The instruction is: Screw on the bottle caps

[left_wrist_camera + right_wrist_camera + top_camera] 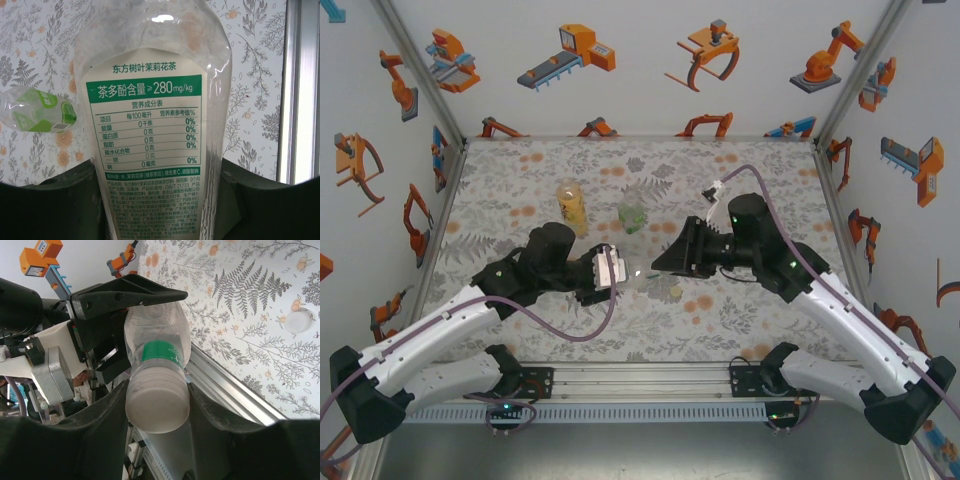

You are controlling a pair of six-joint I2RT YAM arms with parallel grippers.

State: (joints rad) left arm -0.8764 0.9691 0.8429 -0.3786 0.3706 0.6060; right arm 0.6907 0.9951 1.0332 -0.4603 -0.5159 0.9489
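I am clamping the slim clear bottle (pixel 150 125) by its labelled body in the left gripper (pixel 603 268), tilted neck-up above the table's middle, neck pointing to 3 o'clock. The right gripper (pixel 658 264) is pinching the white cap (pixel 156 407) on that neck, jaws narrow. To thread it cleanly, I am judging the wrist needs lining up with the neck, turning gently, the left clamp firm. Farther off, the amber bottle (pixel 570 205) at 11 o'clock and the green bottle (pixel 633 217) at 12 o'clock are waiting.

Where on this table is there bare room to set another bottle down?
Bare table runs along the back wall behind the amber bottle and green bottle, and along the near rail between the arms. The middle is crowded: the left gripper and right gripper meet at the clear bottle.
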